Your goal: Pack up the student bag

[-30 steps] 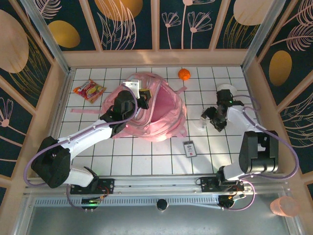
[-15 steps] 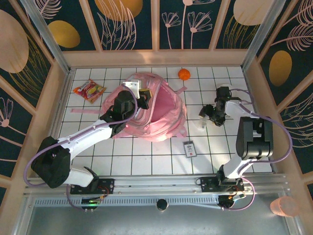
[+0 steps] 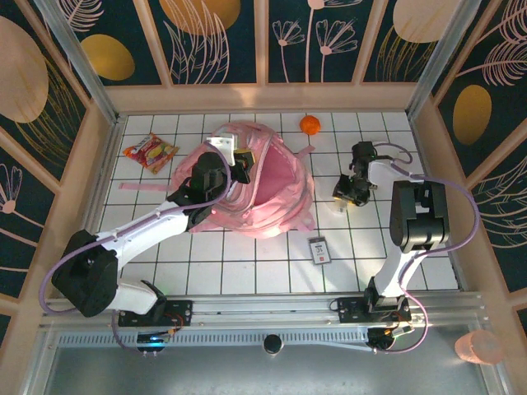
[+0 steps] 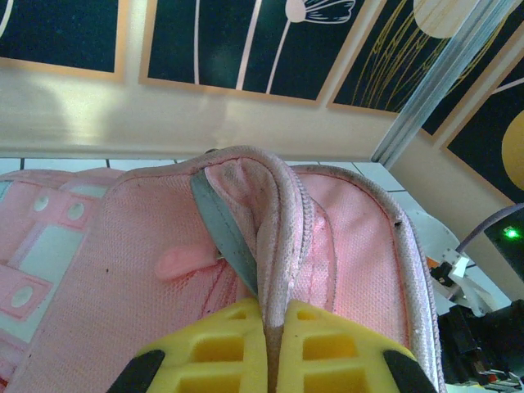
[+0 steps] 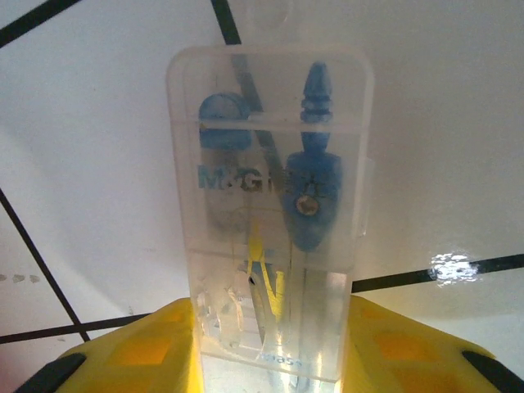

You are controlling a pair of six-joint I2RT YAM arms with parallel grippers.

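We hold the student bag (image 3: 276,185) and a compass case (image 5: 270,164).
Our left hand (image 4: 274,315) pinches its rim; our right hand (image 5: 274,327), further right, clamps the clear case on the desk (image 3: 247,263).

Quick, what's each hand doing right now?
Left hand: closed on the backpack rim.
Right hand: closed on the clear compass case.

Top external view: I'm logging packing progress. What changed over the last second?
The right gripper swung left onto the clear compass case lying on the table and closed on it, its arm folding in. The left gripper stayed clamped on the student bag rim. The bag, orange ball, snack packet and card did not move.
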